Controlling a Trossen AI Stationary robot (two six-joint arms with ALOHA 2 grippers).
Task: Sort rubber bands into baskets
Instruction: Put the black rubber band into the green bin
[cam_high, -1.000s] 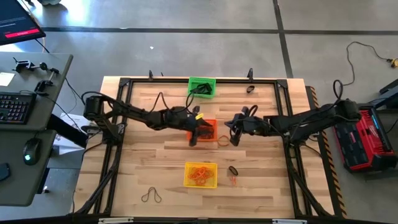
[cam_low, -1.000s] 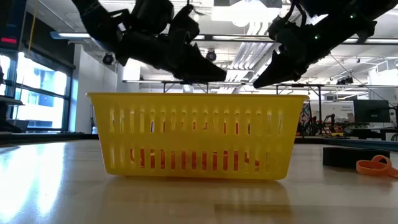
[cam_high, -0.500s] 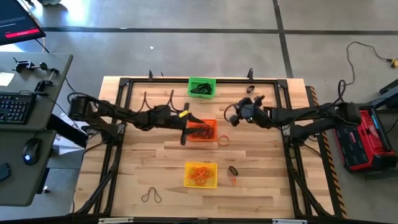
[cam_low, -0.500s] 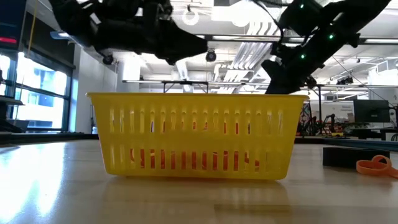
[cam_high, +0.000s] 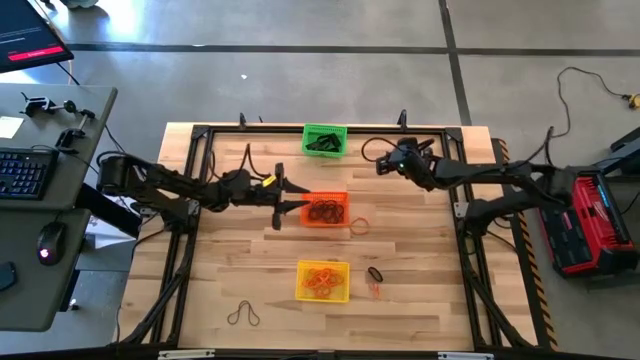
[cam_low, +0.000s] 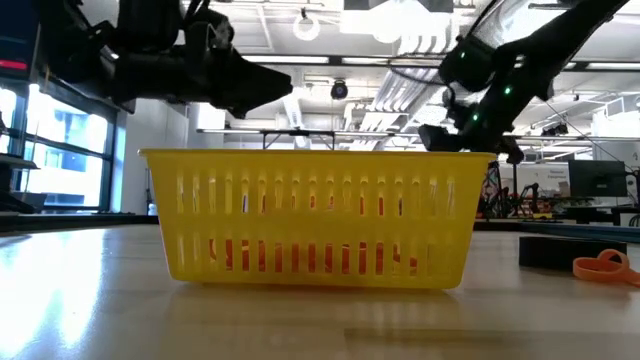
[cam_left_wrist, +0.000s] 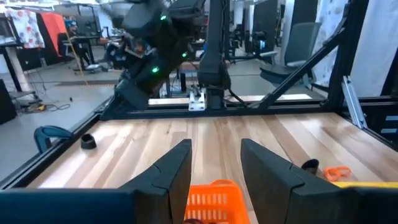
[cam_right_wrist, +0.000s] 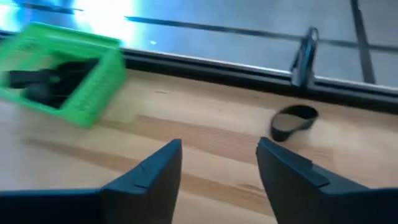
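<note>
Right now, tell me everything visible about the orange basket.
The orange basket is a small rectangular plastic mesh tub with slotted walls, standing upright and open-topped on the wooden table, near its middle, between the green basket and the yellow basket. Thin dark rubber bands lie inside. The left pincer, open, hovers just beside it, not touching. An orange loop lies apart on the wood.

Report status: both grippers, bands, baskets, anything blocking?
Left gripper open, empty, beside orange basket. Right gripper open, empty, facing thick black band near green basket. Loose bands on table. Nothing blocking.
</note>
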